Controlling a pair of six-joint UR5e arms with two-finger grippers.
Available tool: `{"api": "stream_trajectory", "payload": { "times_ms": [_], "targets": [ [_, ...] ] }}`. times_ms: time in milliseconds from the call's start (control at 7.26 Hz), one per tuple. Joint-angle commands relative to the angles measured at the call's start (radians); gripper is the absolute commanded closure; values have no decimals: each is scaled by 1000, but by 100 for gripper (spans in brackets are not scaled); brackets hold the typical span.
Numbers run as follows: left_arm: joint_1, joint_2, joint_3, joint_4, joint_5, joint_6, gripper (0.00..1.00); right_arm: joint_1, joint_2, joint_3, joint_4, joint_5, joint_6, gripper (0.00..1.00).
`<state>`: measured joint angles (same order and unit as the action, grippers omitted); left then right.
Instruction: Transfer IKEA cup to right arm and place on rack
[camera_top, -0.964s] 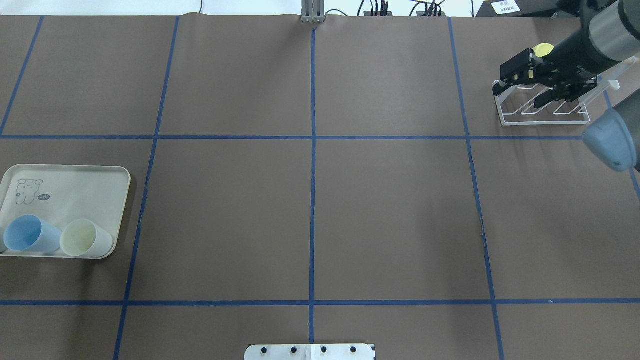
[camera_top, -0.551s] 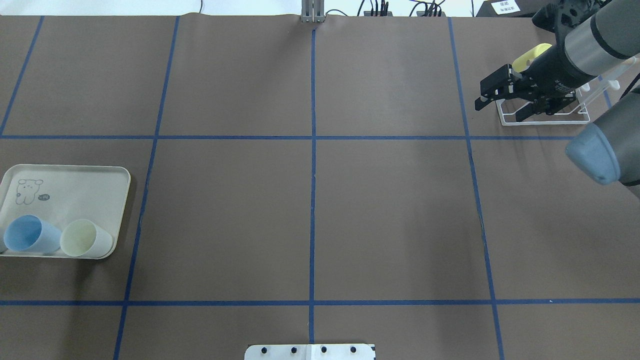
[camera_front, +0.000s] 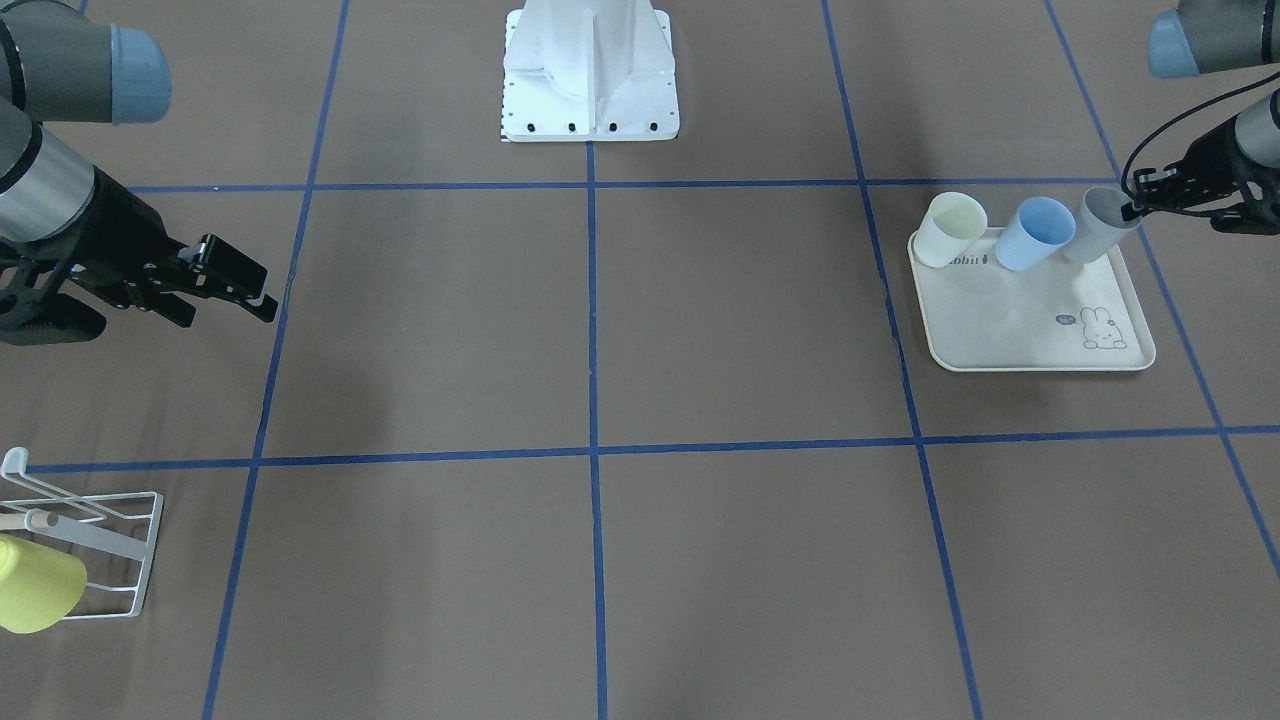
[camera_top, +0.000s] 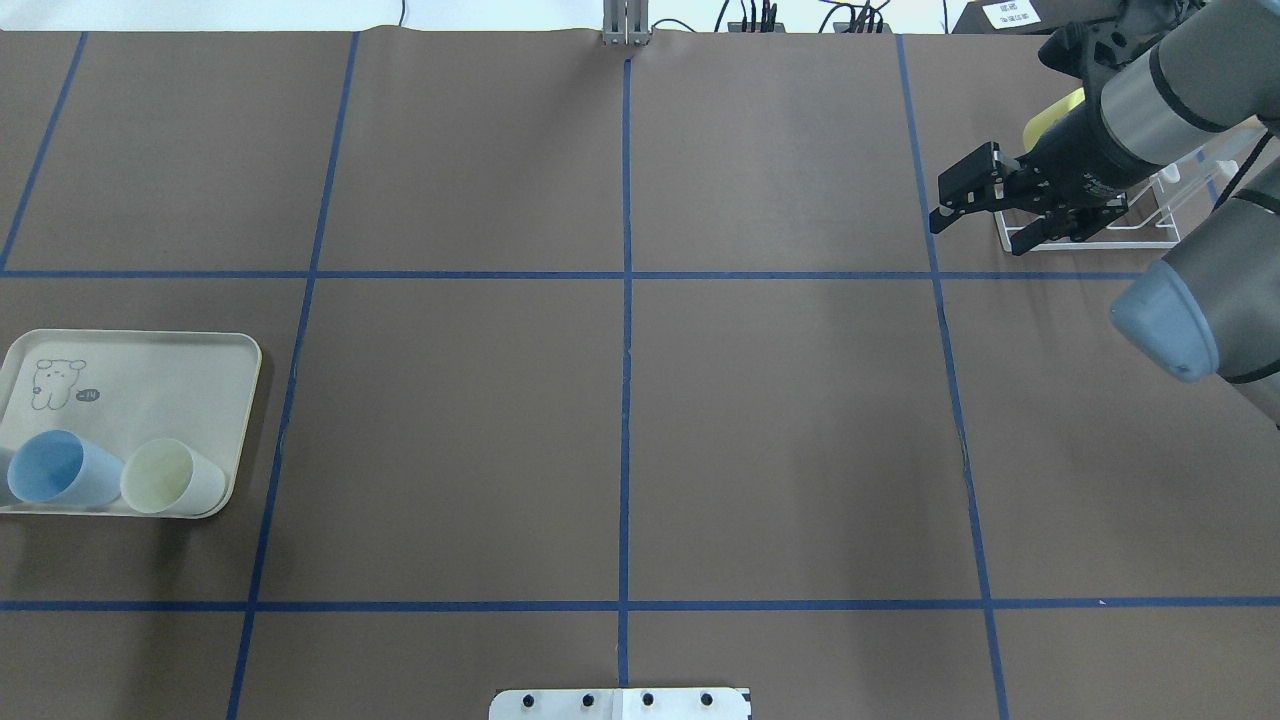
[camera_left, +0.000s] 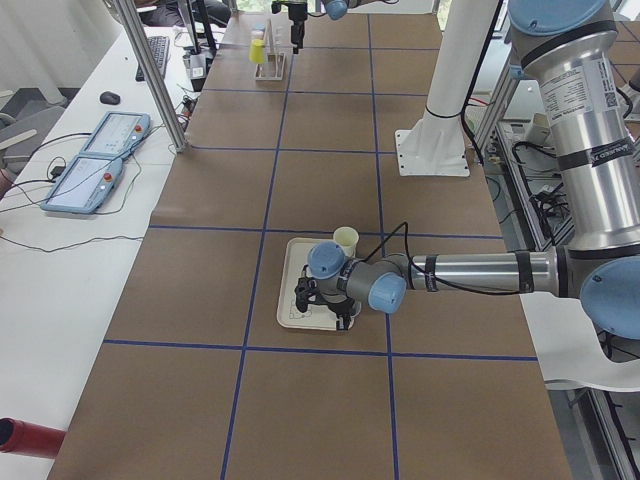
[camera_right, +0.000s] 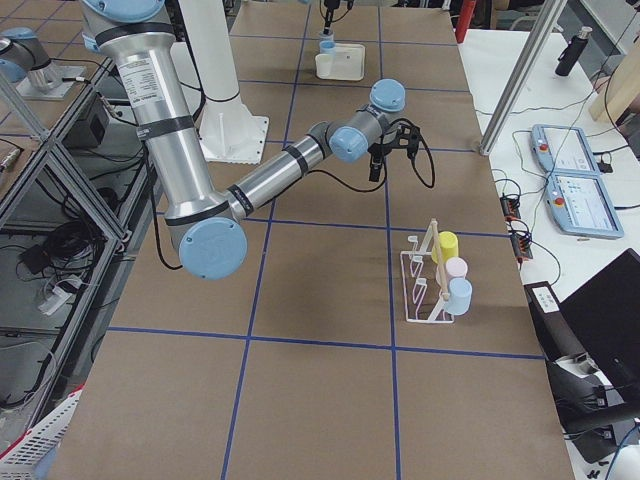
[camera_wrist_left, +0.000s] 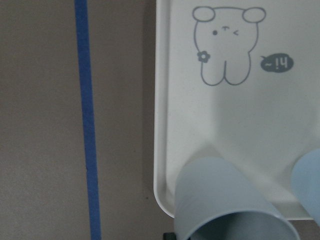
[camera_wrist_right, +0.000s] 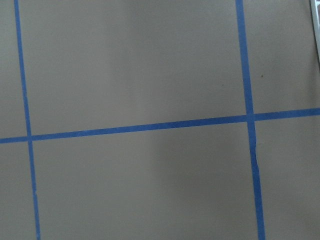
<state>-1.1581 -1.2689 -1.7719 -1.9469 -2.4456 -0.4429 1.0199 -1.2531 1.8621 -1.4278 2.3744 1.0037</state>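
Observation:
A grey IKEA cup (camera_front: 1098, 225) stands at the corner of the cream tray (camera_front: 1020, 330), and its rim fills the bottom of the left wrist view (camera_wrist_left: 220, 200). My left gripper (camera_front: 1136, 209) is at that rim and looks shut on it; the overhead view cuts it off. My right gripper (camera_top: 973, 235) hangs open and empty, just left of the white wire rack (camera_top: 1100, 240). A yellow cup (camera_front: 35, 595) rests on the rack (camera_front: 100, 540).
A blue cup (camera_top: 50, 468) and a cream cup (camera_top: 170, 477) sit on the tray (camera_top: 150, 370). The rack (camera_right: 420, 290) also carries a pink cup (camera_right: 456, 267) and a blue cup (camera_right: 460, 291). The white base mount (camera_front: 590, 80) stands at the table's robot side.
My right gripper has drawn back from the rack toward the table's middle, open, and the yellow cup stays on the rack. The cups on the tray have not moved.

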Motion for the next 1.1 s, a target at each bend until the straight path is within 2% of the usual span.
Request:
{"api": "stream_trajectory", "payload": {
  "times_ms": [0,275,413,551,689,826,964],
  "targets": [
    [-146,-4,-73,40,-9,-3,100,-50,42,2,4,-10,97,2],
    [-179,-76,-278,329,-4,-19,100,-75,60,20,119,-30,252,1],
    [-180,-128,-329,380,-10,-81,100,-76,60,23,191,-27,312,1],
    [-170,-201,-362,376,-29,-291,100,-90,57,22,305,-32,439,2],
    [-138,-263,-377,365,-115,-438,100,-102,46,17,442,-35,564,2],
    [-93,-311,-370,291,-201,-565,100,-110,46,16,542,-37,654,2],
    [-44,-338,-351,151,-228,-703,100,-110,44,12,658,-44,746,2]
  ]
}}
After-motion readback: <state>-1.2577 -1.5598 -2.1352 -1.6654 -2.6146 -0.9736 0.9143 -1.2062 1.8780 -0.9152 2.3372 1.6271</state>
